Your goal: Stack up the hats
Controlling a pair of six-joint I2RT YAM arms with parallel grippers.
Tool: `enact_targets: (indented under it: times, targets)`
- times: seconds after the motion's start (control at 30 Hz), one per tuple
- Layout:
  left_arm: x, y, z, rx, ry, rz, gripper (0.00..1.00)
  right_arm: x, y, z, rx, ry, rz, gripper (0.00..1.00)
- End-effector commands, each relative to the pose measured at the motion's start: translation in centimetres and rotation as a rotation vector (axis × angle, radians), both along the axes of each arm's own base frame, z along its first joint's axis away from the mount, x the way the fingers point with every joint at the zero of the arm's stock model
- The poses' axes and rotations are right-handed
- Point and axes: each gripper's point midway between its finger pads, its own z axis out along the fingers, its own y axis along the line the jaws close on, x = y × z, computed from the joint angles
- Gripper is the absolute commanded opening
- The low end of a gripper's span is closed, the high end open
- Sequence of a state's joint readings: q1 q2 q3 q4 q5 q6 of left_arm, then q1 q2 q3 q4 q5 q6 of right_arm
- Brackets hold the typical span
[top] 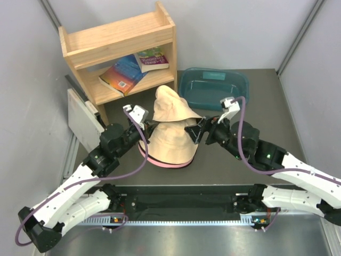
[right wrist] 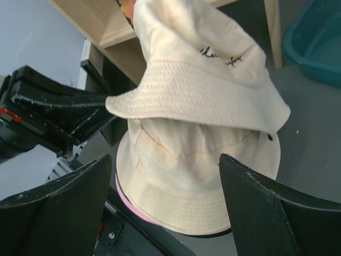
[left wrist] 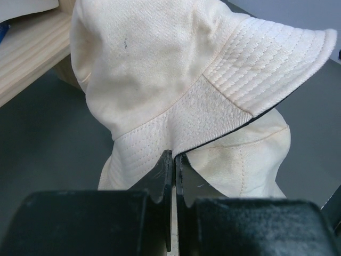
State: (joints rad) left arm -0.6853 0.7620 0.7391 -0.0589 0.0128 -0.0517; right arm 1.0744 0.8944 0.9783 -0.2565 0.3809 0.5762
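Although dark cursive script is stitched across the crown of the top hat, it is too creased to read, and the covers of the books on the wooden shelf are too small to make out. This soft beige twill hat, its round brim ridged with rows of stitching, slumps on a second beige hat. A pink brim peeks out beneath, and the whole pile stands just in front of the shelf on the dark table. A teal tub of smooth plastic sits beside the shelf.

Both arms reach toward the shelf with bent elbows. The left gripper has its jaws pinched together on the top hat's stitched brim. The right gripper is spread wide and holds nothing.
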Motion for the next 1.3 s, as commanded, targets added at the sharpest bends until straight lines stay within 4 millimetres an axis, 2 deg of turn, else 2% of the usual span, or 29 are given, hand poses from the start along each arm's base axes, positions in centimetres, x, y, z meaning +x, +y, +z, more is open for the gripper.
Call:
enact_targets:
  times: [0.0,0.03,0.07,0.17,0.2,0.27,0.3,0.4,0.43,0.47,0.53,0.67,0.7,0.77,0.8,0.83,0.87,0.93,1.1,1.2,1.27]
  targets:
    - [-0.4,-0.3,-0.2,0.018,-0.008,-0.018,0.00,2.0,-2.1,2.8,-0.019,-0.064,-0.069,0.81]
    - [-0.4,-0.3,-0.4,0.024,-0.005,-0.020,0.00,2.0,-1.7,2.9,-0.016,-0.064,-0.026,0.81]
    - [-0.5,-0.3,-0.4,0.024,-0.005,-0.020,0.00,3.2,-2.3,3.6,0.006,-0.084,-0.045,0.79]
    - [-0.6,-0.4,-0.5,0.031,0.001,-0.025,0.00,3.7,-2.0,5.0,0.023,-0.141,0.012,0.79]
    - [-0.7,-0.3,-0.4,0.031,0.001,-0.025,0.00,3.9,-2.0,6.1,0.019,-0.184,0.017,0.79]
    - [-0.8,-0.4,-0.5,0.035,0.004,-0.030,0.00,4.6,-1.5,6.2,-0.008,-0.200,0.033,0.77]
    - [-0.9,-0.3,-0.6,0.037,0.006,-0.030,0.00,4.9,-1.3,7.1,-0.011,-0.226,0.043,0.75]
    - [-0.7,0.1,-0.7,0.042,0.008,-0.003,0.00,5.6,0.4,7.2,-0.025,-0.246,0.095,0.72]
    - [-0.8,0.1,-0.7,0.042,0.010,-0.002,0.00,6.1,1.2,6.4,-0.047,-0.234,0.114,0.72]
    - [-0.8,0.1,-0.7,0.042,0.010,-0.001,0.00,6.5,1.4,6.6,-0.054,-0.241,0.110,0.71]
    - [-0.7,0.1,-0.9,0.049,0.014,0.001,0.00,7.4,2.2,5.4,-0.097,-0.230,0.115,0.71]
    - [-0.8,0.2,-0.8,0.052,0.014,0.003,0.00,8.6,2.9,4.6,-0.145,-0.239,0.115,0.70]
    - [-0.7,0.3,-0.8,0.052,0.014,0.008,0.00,8.9,3.1,4.1,-0.162,-0.230,0.118,0.68]
    - [-0.8,0.2,-0.7,0.052,0.012,0.006,0.00,8.9,3.1,3.8,-0.179,-0.223,0.123,0.52]
    - [-0.8,0.2,-0.7,0.052,0.012,0.006,0.00,8.9,3.0,3.8,-0.184,-0.222,0.121,0.42]
    - [-0.7,0.2,-0.8,0.054,0.013,0.008,0.00,8.8,3.0,3.7,-0.184,-0.223,0.124,0.19]
    - [-0.7,0.2,-0.6,0.050,0.009,0.008,0.00,8.8,2.8,3.6,-0.188,-0.222,0.122,0.11]
    - [-0.7,0.2,-0.4,0.047,0.006,0.009,0.00,8.4,2.3,3.9,-0.179,-0.231,0.113,0.00]
    - [-0.6,0.2,0.0,0.033,-0.002,0.013,0.00,6.8,1.0,5.4,-0.124,-0.258,0.106,0.00]
    - [-0.7,0.5,0.3,0.014,0.004,0.032,0.00,5.9,0.4,4.9,-0.112,-0.238,0.089,0.00]
    - [-0.7,1.0,0.2,0.005,0.005,0.054,0.00,5.3,0.3,3.6,-0.119,-0.206,0.086,0.00]
